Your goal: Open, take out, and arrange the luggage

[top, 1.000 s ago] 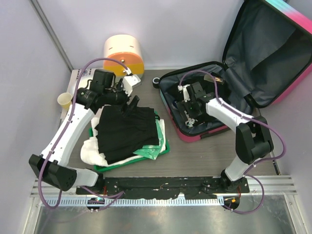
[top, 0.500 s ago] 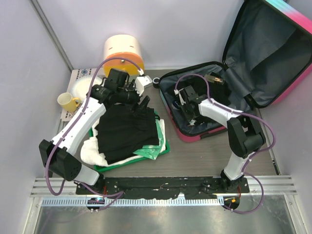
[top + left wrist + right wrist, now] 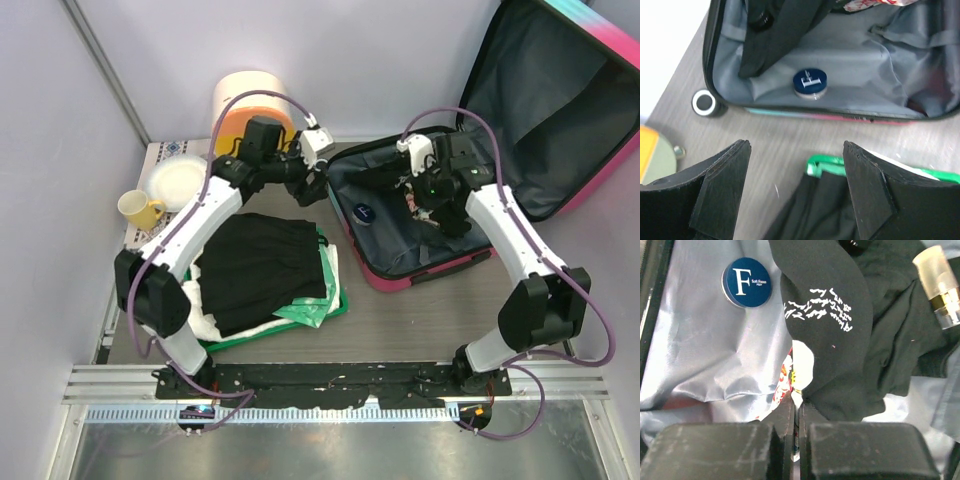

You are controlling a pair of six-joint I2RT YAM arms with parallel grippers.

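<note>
Black garment (image 3: 830, 340) held up inside the open luggage (image 3: 560, 110).
The right jaws pinch its edge to draw it out; the left jaws hang spread nearby.

The luggage (image 3: 352, 190) stands right of the tray (image 3: 826, 162), a tin (image 3: 367, 212) inside.

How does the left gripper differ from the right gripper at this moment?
The left gripper is open and empty; the right gripper is shut, pinching the black garment. The left one hovers over the table beside the luggage; the right one is over its open lower half. Both are black.
</note>
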